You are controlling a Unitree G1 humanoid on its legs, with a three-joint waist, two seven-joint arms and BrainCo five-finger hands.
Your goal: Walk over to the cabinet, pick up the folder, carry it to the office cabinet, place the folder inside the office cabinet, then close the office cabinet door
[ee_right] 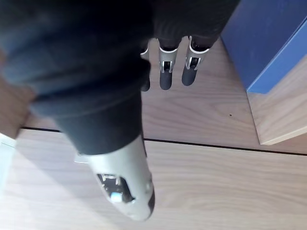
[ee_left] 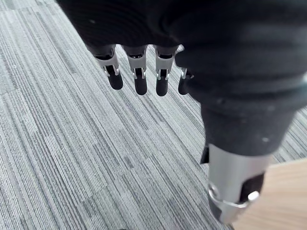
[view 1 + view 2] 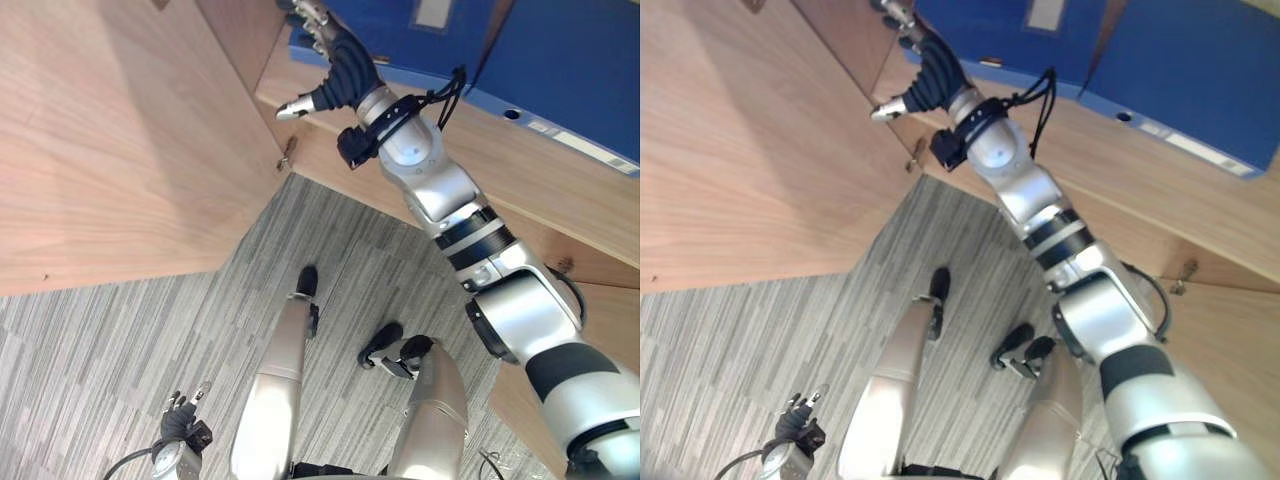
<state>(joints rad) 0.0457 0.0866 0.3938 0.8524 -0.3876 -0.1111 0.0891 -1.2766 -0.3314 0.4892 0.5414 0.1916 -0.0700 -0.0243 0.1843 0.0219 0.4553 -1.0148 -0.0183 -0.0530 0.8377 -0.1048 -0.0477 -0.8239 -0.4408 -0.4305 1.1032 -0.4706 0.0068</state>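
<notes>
A blue folder (image 3: 540,60) lies on the wooden shelf (image 3: 520,175) inside the office cabinet. My right hand (image 3: 338,72) reaches up to the shelf at the folder's left end, open, with the thumb spread out over the shelf edge. In the right wrist view its fingers (image 1: 165,76) hang relaxed over bare wood, and the folder (image 1: 271,43) lies just beside them, not held. My left hand (image 3: 180,422) hangs low beside me over the carpet, open and holding nothing (image 2: 216,57).
The cabinet door (image 3: 120,130) stands swung open on the left, a wide wooden panel with a metal hinge (image 3: 288,155) at its inner edge. Grey striped carpet (image 3: 110,350) covers the floor below. Lower cabinet fronts (image 3: 600,320) stand at the right.
</notes>
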